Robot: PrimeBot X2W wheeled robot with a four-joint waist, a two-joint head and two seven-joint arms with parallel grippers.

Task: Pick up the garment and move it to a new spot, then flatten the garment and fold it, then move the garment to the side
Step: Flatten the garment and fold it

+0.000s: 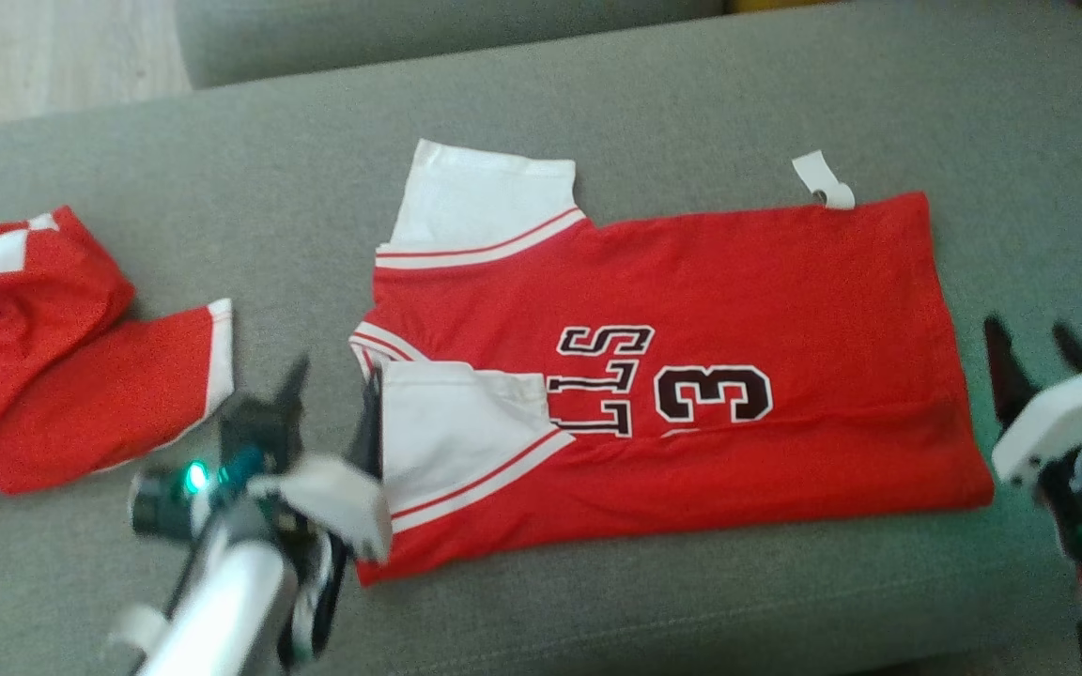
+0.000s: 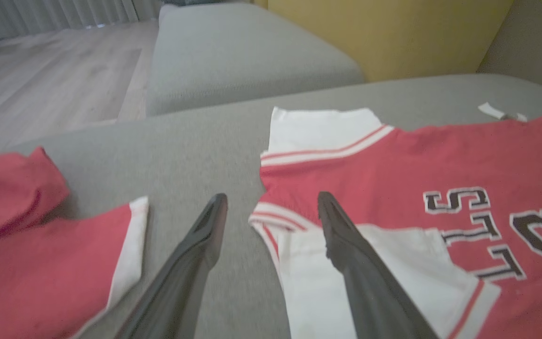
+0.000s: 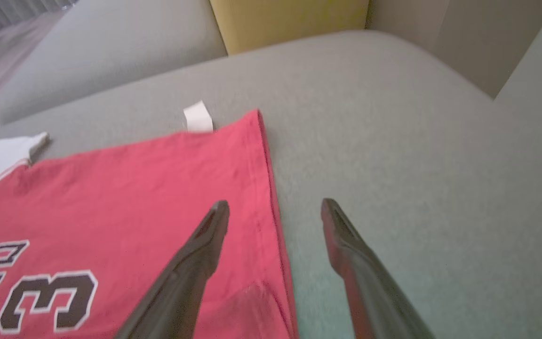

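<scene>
Leftward, crumpled red cloth near jersey

The red jersey carries a large black numeral 3 outlined in white, printed near its middle. Beside the numeral runs black, white-edged lettering — an S reads plainly, then two letters that look like L — and the rest of the word lies hidden under the folded white sleeve.
</scene>
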